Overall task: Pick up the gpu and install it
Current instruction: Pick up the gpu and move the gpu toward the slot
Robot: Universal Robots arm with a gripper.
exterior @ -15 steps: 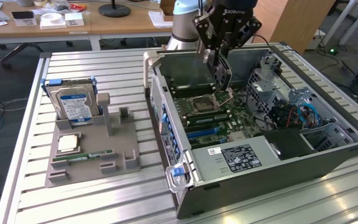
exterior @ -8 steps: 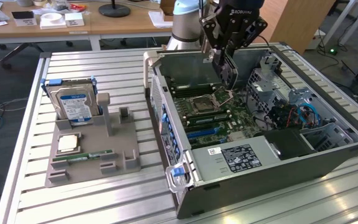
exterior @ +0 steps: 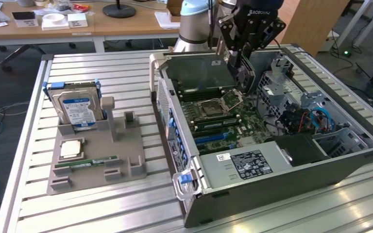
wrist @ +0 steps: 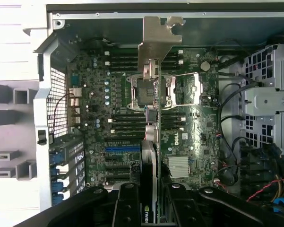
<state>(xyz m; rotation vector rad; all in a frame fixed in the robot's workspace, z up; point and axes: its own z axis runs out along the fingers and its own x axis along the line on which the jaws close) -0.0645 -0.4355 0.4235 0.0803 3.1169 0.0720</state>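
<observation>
between the two dark fingers (wrist: 127, 203) of the gripper (wrist: 150, 205) sits the gpu (wrist: 152, 127), clamped by its flat faces and seen edge-on; the jaws are closed onto it. its silver bracket (wrist: 156, 42) is the end farthest from the fingers. straight below the fingers lies the motherboard (wrist: 198, 123) inside the open computer case (exterior: 271, 165), and the card hangs above it, not seated in any slot. under the card's edge are the cpu socket (wrist: 144, 90) with its metal frame and the rows of memory slots. the blue slot (wrist: 118, 149) lies to one side of the fingers, a small finned heatsink (wrist: 178, 166) to the other. further out on the heatsink's side stand a drive cage (wrist: 269, 99) and loose black cables (wrist: 227, 109). well away from the fingers, outside the case on the slatted table (exterior: 109, 73), a grey holder (exterior: 131, 145) carries a hard drive (exterior: 76, 109) upright and a ram stick (exterior: 86, 164) lying flat. the arm (exterior: 196, 19) comes down at the case's far end in the exterior view, with the gripper pointing straight down into the opening.
</observation>
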